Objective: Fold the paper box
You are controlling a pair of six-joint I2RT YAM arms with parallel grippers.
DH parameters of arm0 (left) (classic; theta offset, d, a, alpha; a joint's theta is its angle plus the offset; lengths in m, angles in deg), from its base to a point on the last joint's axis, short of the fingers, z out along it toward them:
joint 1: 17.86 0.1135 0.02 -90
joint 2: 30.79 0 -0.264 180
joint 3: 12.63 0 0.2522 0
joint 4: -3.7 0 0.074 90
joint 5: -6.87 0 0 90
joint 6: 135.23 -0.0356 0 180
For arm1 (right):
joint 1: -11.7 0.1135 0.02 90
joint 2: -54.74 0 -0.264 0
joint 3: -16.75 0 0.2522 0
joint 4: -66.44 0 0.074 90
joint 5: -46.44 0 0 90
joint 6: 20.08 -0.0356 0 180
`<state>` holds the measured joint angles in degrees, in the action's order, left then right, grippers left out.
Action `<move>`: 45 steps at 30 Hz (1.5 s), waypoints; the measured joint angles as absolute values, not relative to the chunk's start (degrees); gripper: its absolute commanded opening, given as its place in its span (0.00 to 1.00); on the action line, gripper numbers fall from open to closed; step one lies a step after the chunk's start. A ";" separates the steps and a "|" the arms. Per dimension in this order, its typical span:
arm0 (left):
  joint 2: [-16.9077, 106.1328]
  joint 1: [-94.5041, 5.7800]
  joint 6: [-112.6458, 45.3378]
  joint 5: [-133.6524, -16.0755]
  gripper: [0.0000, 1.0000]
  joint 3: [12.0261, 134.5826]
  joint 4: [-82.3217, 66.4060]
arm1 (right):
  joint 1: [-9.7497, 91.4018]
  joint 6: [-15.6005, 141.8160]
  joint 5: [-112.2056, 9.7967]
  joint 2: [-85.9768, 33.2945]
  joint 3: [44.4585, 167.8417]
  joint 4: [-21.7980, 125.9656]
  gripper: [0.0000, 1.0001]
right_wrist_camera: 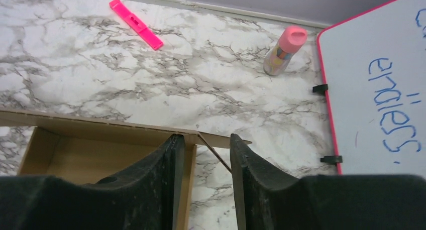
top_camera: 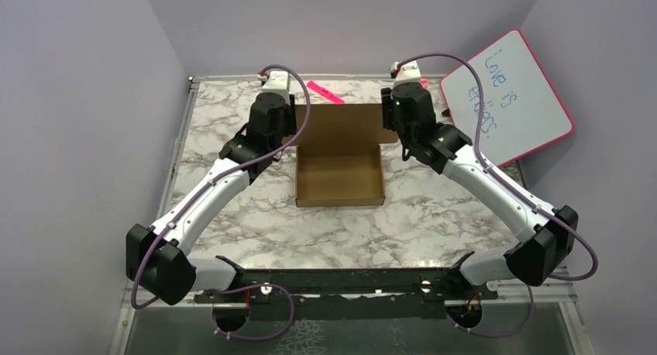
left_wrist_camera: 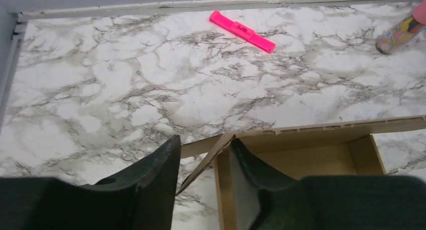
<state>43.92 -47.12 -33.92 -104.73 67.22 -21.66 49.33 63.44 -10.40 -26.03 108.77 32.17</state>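
The paper box point(top_camera: 339, 180) is brown cardboard, a shallow open tray in the middle of the table with its lid panel standing upright on the far side. My left gripper point(top_camera: 280, 129) hangs over the box's far-left corner, my right gripper point(top_camera: 399, 124) over the far-right corner. In the left wrist view the left gripper point(left_wrist_camera: 204, 139) is open: one finger is high above the tray point(left_wrist_camera: 301, 157), and a loose corner flap point(left_wrist_camera: 203, 164) slants between the jaws. In the right wrist view the right gripper point(right_wrist_camera: 204, 137) is open high above the tray wall point(right_wrist_camera: 100, 154), with a thin flap point(right_wrist_camera: 216, 152) in the gap, unclamped.
A pink plastic strip point(top_camera: 325, 92) lies at the back of the table. A pink-capped bottle point(right_wrist_camera: 283, 51) lies beyond the right gripper. A pink-framed whiteboard point(top_camera: 507, 99) leans at the back right. Purple walls close in the left, back and right.
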 measured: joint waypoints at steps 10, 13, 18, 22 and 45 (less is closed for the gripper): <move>39.51 -33.22 -43.56 -89.47 0.62 67.88 -23.65 | 41.87 75.62 -26.50 -20.85 108.62 31.73 0.77; 39.51 -27.97 -46.56 -81.80 0.63 68.60 -25.18 | 39.21 78.52 -32.67 -19.72 107.09 31.58 0.85; 40.49 -24.50 -52.13 -69.10 0.63 69.67 -27.10 | 36.89 83.79 -40.97 -19.72 104.97 30.40 0.86; 43.14 -23.93 -57.57 -61.04 0.63 71.00 -29.13 | 36.04 87.68 -45.32 -20.04 104.43 29.37 0.87; 40.93 -23.58 -72.22 -54.55 0.64 70.45 -34.20 | 31.18 97.60 -54.98 -27.02 101.15 29.57 0.45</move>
